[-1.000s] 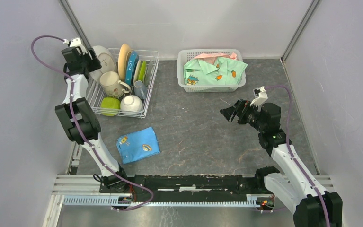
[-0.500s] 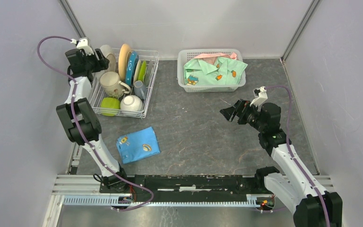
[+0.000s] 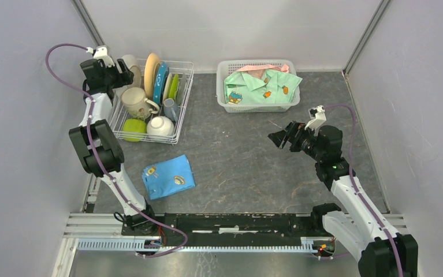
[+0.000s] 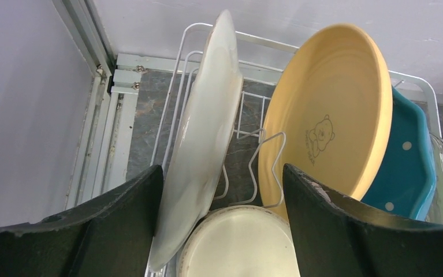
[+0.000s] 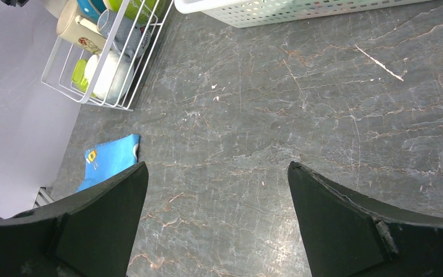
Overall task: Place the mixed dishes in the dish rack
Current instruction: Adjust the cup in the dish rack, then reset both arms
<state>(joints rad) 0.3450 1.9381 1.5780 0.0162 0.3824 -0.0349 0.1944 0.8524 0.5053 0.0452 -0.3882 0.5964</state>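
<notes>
**Left pincer spread at the rack's far corner**

The left pincer [image 4: 223,173] hovers over the far-left end of the dish rack [image 3: 185,98], jaws spread. The cream plate [image 4: 207,115] stands on edge between them, close to the left finger and apart from the right one. Beside it stand the orange plate [image 4: 334,104] and the blue dotted plate [image 4: 406,167]. A beige mug [image 3: 135,101] and a white bowl [image 3: 160,125] sit nearer in the rack. The right pincer [image 5: 218,167] hangs wide apart over bare tabletop [image 3: 248,167], gripping nothing. A blue cloth [image 3: 168,176] lies near the rack.
</notes>
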